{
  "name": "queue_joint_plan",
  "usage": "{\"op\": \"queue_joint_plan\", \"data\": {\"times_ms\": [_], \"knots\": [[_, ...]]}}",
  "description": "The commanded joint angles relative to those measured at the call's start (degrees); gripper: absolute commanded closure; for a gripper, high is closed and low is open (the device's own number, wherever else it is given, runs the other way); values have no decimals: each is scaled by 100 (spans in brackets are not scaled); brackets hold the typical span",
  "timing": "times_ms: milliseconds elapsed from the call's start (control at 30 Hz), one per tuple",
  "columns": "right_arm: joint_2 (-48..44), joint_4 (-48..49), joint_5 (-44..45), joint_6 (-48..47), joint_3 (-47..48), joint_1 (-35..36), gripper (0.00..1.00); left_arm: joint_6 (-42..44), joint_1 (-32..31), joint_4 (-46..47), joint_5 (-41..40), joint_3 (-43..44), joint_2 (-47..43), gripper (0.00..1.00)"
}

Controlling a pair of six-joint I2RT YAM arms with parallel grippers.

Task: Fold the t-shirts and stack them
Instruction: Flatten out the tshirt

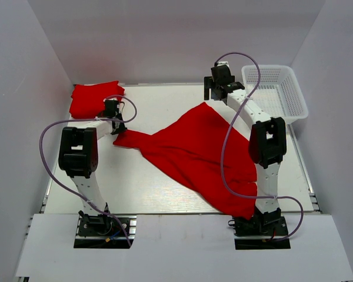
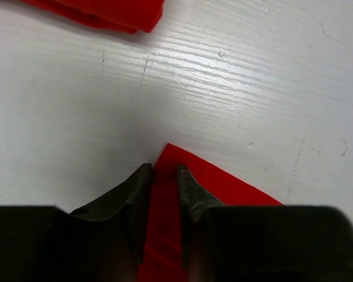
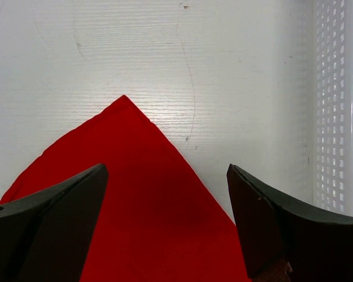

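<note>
From my top view, reading the counter [image 1: 165, 106] as a clock face with twelve at the far wall, the spread t-shirt [image 1: 188, 153] lies loose and crumpled across the middle. One narrow corner reaches out toward nine o'clock. A pointed corner aims toward one o'clock, and the widest part runs down to the near edge at about five o'clock, under the right arm.

A folded t-shirt [image 1: 94, 98] sits apart in the far left corner at about ten o'clock. I also see its edge at the top of the left wrist view [image 2: 106, 12].

My left gripper [image 1: 119, 126] is down at the nine o'clock corner of the spread t-shirt. On its wrist camera the left gripper [image 2: 163, 170] has its jaws drawn close together, with a strip of the red cloth running between them. I cannot tell whether they actually pinch the cloth or only straddle it.

My right gripper [image 1: 212, 93] is over the one o'clock corner. Its wrist camera shows the right gripper [image 3: 166, 168] with jaws spread wide and holding nothing. The red point of the cloth lies on the counter between and beyond them.

The white mesh basket [image 1: 294, 97] stands at about two o'clock, just beside the right gripper. Its wall runs down the right side of that wrist view [image 3: 335, 106].
</note>
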Motion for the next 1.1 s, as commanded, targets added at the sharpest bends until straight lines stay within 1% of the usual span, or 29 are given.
{"op": "queue_joint_plan", "data": {"times_ms": [0,33,67,100,133,267,367,400,467,567,667,833,967,1067], "knots": [[-20,148,96,103,187,-43,12,34,-111,-729,407,-253,378,67],[-37,166,104,103,152,-43,12,34,-163,-632,582,-314,378,73],[-29,140,131,103,134,-43,12,34,-164,-631,583,-315,378,78],[-46,140,131,120,125,-52,12,103,-164,-631,662,-315,378,86],[-46,157,166,120,90,-52,12,104,-164,-631,662,-315,378,100],[-90,184,122,59,64,-69,12,165,-164,-684,408,-367,142,100],[-20,157,-18,15,133,-52,12,113,-164,-631,39,-472,-385,100],[67,166,-166,-3,282,-69,12,113,-164,-631,-127,-473,-674,100],[269,105,-203,6,414,-69,12,51,-164,-631,-260,-473,-939,100],[585,43,-379,50,827,-69,12,-63,-164,-631,-260,-578,-1360,100],[849,113,-598,94,1004,-69,12,-177,-164,-631,-260,-631,-1625,100],[1297,376,-748,85,1232,-60,12,-309,-102,-684,-322,-684,-1863,100],[1658,578,-696,6,1566,-52,12,-309,-102,-684,-322,-684,-1977,100],[1808,834,-678,-3,1549,-52,11,-309,-102,-737,-269,-684,-1977,100]]}}
